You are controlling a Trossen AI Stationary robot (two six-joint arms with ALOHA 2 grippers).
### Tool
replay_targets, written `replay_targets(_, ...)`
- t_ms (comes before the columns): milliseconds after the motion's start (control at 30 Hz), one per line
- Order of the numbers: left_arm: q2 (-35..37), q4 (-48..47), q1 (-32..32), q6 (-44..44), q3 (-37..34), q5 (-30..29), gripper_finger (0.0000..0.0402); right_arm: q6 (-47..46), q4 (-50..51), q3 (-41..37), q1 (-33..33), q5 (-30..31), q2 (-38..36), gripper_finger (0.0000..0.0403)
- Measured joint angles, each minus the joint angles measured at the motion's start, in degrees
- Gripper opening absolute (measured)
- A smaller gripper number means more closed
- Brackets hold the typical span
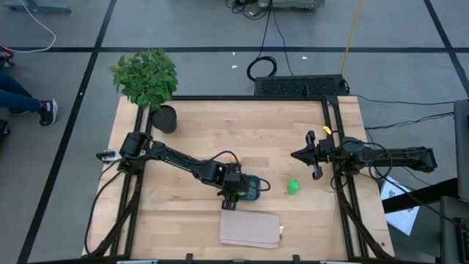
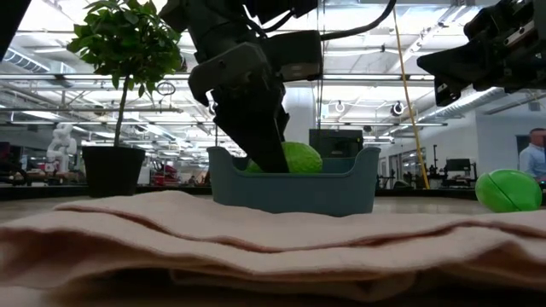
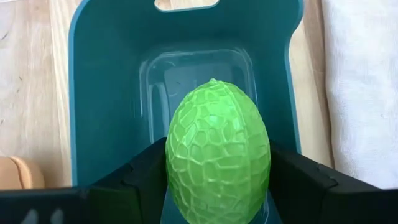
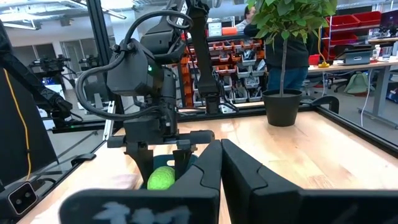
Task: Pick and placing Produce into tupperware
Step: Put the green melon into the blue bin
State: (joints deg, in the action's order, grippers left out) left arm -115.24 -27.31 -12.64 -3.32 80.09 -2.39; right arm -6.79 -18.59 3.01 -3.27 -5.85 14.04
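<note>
A bright green, lime-like piece of produce (image 3: 217, 158) sits clamped between the two dark fingers of your left pincer (image 1: 236, 188), held just over the open mouth of the teal-blue tupperware (image 3: 99, 93); in the low view the fruit (image 2: 294, 158) shows just above the container's (image 2: 294, 189) rim, with one finger (image 2: 260, 119) reaching down beside it. The tupperware (image 1: 253, 191) stands near the middle of the front half of your wooden table (image 1: 212, 132), its inside bare apart from the fruit above it. A second green piece (image 1: 293, 187) lies on the table just to the right of the container, apart from it, and shows at the far right of the low view (image 2: 508, 189). An orange-tan piece (image 3: 15, 173) rests on the wood close beside the container's outer wall. A folded beige cloth (image 1: 250, 229) lies flat in front of the tupperware, near the table's front edge. Your right pincer (image 1: 316, 155) waits above the right side of the table, well away from the container, its fingers (image 4: 208, 168) drawn nearly together and holding nothing. A potted plant (image 1: 146, 79) stands at the table's far left corner.
</note>
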Motion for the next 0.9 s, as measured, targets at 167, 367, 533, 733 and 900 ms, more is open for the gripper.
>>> replay_targets(167, 0.0, -1.3, 0.0, 0.7, 0.0, 0.0, 0.023, 0.0, 0.0, 0.0, 0.0, 0.0, 0.0, 0.0)
replay_targets(367, 0.0, -1.4, 0.4, 0.6, 0.0, 0.0, 0.023, 0.0, 0.0, 0.0, 0.0, 0.0, 0.0, 0.0)
replay_targets(533, -0.9, -1.4, 1.2, 1.4, 0.0, 0.8, 0.023, 0.0, 0.0, 0.0, 0.0, 0.0, 0.0, 0.0)
replay_targets(733, -1.8, -1.3, 1.2, 2.4, 0.0, 1.1, 0.023, 0.0, 0.0, 0.0, 0.0, 0.0, 0.2, 0.0)
replay_targets(900, -1.8, -1.3, 1.2, 2.8, 0.0, 1.3, 0.023, 0.0, 0.0, 0.0, 0.0, 0.0, 0.3, 0.0)
